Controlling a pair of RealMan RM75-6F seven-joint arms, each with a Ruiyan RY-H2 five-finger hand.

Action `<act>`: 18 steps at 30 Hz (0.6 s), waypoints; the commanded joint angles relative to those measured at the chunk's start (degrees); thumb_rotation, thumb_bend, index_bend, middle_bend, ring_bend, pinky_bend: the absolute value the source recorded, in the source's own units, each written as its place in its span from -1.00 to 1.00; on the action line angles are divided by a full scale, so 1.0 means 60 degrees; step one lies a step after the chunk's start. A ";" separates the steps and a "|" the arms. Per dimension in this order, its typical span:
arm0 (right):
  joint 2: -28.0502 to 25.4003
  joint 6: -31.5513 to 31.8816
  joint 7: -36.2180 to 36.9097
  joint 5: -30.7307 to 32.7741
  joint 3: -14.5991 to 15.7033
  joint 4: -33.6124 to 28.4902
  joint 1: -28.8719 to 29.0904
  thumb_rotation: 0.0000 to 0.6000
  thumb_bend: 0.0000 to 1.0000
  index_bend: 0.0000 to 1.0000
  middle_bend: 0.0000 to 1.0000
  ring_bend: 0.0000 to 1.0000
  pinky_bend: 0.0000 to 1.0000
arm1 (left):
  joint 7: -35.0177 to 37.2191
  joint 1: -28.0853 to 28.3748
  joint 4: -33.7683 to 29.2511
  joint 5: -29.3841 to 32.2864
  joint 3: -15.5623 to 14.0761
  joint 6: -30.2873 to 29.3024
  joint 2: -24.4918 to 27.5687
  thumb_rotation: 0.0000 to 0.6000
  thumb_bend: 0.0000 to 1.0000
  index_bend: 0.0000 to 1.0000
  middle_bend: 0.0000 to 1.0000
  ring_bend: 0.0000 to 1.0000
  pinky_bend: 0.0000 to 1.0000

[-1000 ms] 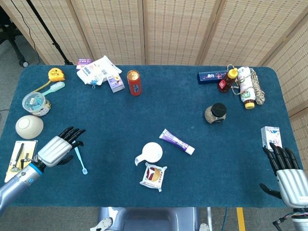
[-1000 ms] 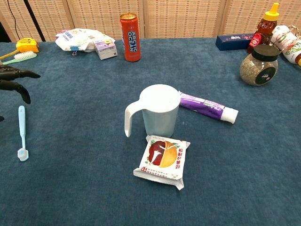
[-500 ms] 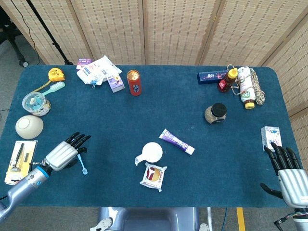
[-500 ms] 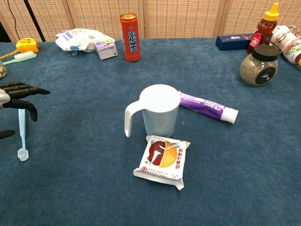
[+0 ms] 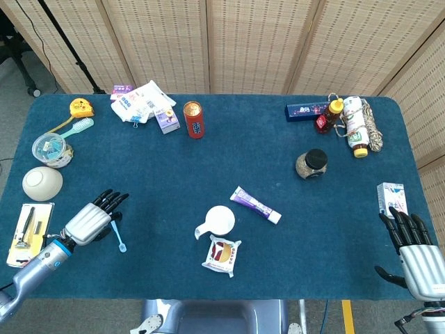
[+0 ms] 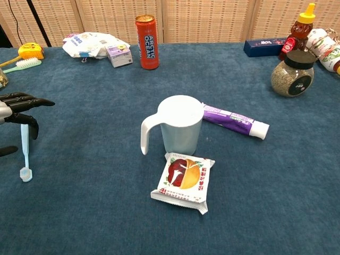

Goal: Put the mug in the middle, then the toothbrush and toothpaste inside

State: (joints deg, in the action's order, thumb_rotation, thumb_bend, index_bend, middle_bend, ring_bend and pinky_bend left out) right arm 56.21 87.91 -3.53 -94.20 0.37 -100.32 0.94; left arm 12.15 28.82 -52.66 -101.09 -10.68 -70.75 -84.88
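The blue table [image 5: 160, 167] carried everything. The white mug [image 6: 180, 124] stood upright near the middle, handle toward the robot's left, with a snack packet [image 6: 184, 177] lying just in front of it, nearly touching its base. The purple-and-white toothpaste [image 6: 234, 120] lay flat just behind and to the right of the mug, its near end beside the mug's rim.

The left hand [image 5: 90, 218] hovered low over the handle end of the light-blue toothbrush [image 6: 24, 149], fingers stretched forward and apart, thumb [image 6: 7, 151] below (whether any finger touched the brush I could not tell). The brush lay flat on the cloth, bristle head toward the robot, well apart from the mug.

The right hand [image 5: 416, 251] sat at the table's near right corner, fingers spread and holding nothing, near a small white box [image 5: 391, 196].

Farther back stood a red can [image 6: 146, 34], a dark-lidded jar [image 6: 291, 73], and a honey bottle [image 6: 299, 31].
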 commanded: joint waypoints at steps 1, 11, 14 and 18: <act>-0.0002 0.0004 0.0008 -0.0004 0.0001 -0.0001 0.0000 1.00 -1.00 -1.00 -1.00 -1.00 -1.00 | -0.0045 0.0008 0.0081 -0.0020 0.0003 0.0014 -0.0064 1.00 -0.30 -0.16 -1.00 -1.00 -1.00; -0.0032 0.0003 0.0115 0.0012 0.0001 0.0028 0.0003 1.00 -1.00 -1.00 -1.00 -1.00 -1.00 | -0.0263 0.0016 0.0289 -0.0010 0.0008 0.0165 -0.0340 1.00 -0.30 -0.15 -1.00 -1.00 -1.00; -0.0038 -0.0001 0.0145 0.0012 0.0001 0.0039 0.0008 1.00 -1.00 -1.00 -1.00 -1.00 -1.00 | -0.0331 0.0016 0.0384 -0.0005 0.0018 0.0198 -0.0465 1.00 -0.30 -0.12 -1.00 -1.00 -1.00; -0.0045 0.0000 0.0174 -0.0003 0.0007 0.0043 0.0011 1.00 -1.00 -1.00 -1.00 -1.00 -1.00 | -0.0389 0.0009 0.0519 -0.0003 0.0023 0.0224 -0.0635 1.00 -0.30 -0.06 -1.00 -1.00 -1.00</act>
State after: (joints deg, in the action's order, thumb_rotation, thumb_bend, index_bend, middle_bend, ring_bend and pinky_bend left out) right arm 55.94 87.91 -2.48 -94.22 0.41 -100.06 1.01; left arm 9.87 28.89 -49.64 -101.11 -10.55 -69.44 -88.59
